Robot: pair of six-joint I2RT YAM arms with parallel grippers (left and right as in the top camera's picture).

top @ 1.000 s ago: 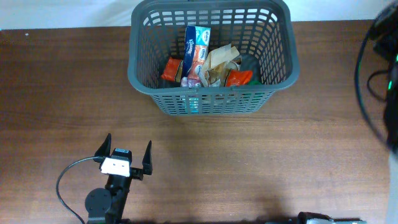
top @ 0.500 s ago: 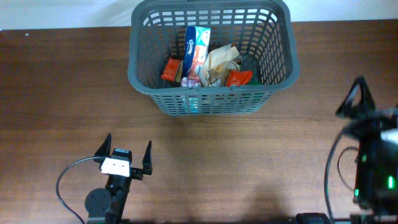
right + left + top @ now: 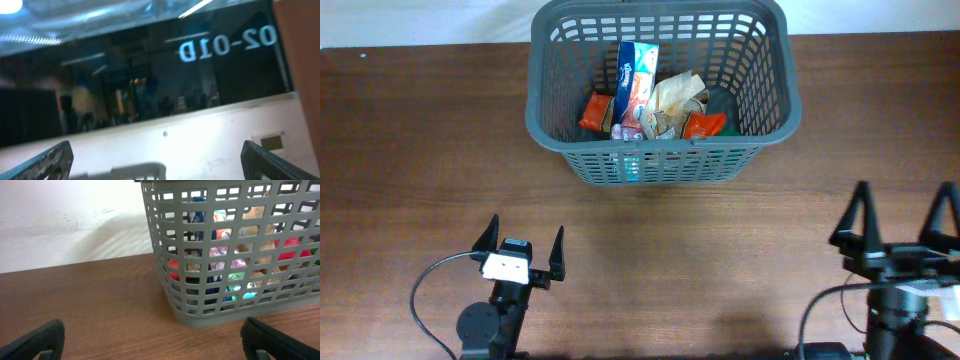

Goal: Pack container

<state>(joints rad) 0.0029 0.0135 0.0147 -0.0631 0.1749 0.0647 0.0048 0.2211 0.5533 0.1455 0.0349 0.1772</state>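
Black left gripper [image 3: 526, 228]: near edge of desk [image 3: 420, 130], left side; claw wide, holding nothing.
Black right gripper [image 3: 904, 190]: near right corner; claw wide, empty.
Grey container [image 3: 660, 165]: far edge, centre; holds packets [image 3: 650, 100], possibly snacks.

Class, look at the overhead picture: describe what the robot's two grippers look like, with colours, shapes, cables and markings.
Both the left gripper and the right gripper are black, each with two pointed, fin-like fingers. The left carries a white block on top, and a black cable loops from its round base.
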